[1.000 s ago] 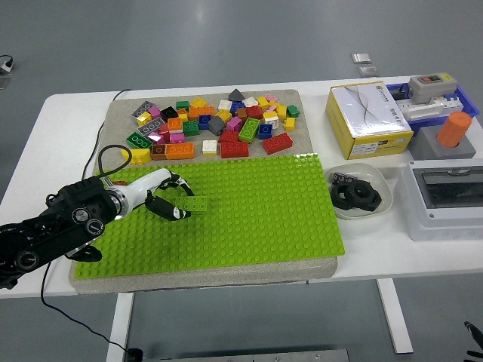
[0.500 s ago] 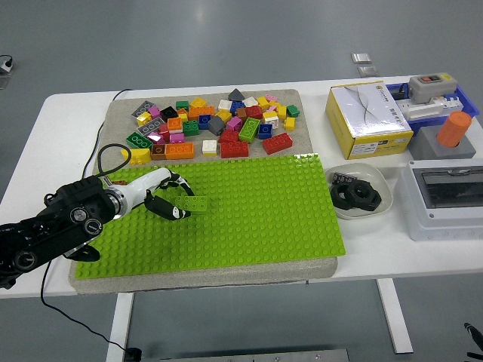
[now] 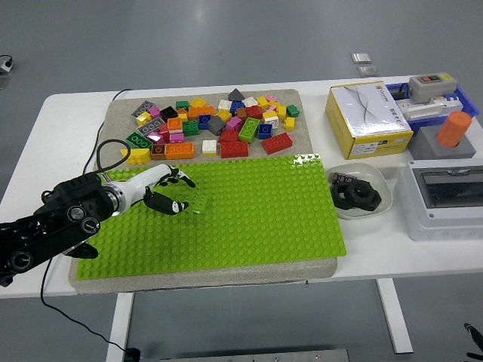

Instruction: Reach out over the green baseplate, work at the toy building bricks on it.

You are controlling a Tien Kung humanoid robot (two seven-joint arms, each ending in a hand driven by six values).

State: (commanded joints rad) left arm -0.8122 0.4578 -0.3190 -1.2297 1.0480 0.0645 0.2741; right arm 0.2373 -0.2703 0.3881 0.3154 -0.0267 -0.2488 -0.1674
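A: Left hand (image 3: pixel 167 194), left-centre of frame, black arm entering from the lower left. State?

B: Fingers open, letting go of a lime-green brick (image 3: pixel 193 204), brick resting on the green baseplate (image 3: pixel 256 219), left part.

A: Baseplate position?

B: Centre of frame, on a grey mat (image 3: pixel 121 113). Loose bricks (image 3: pixel 215 124) heaped on the mat along the plate's upper edge.

A: Right side of frame?

B: Yellow box (image 3: pixel 368 119), white dish (image 3: pixel 370 175) with black parts, grey enclosure (image 3: pixel 447 200), orange cylinder (image 3: pixel 454 129).
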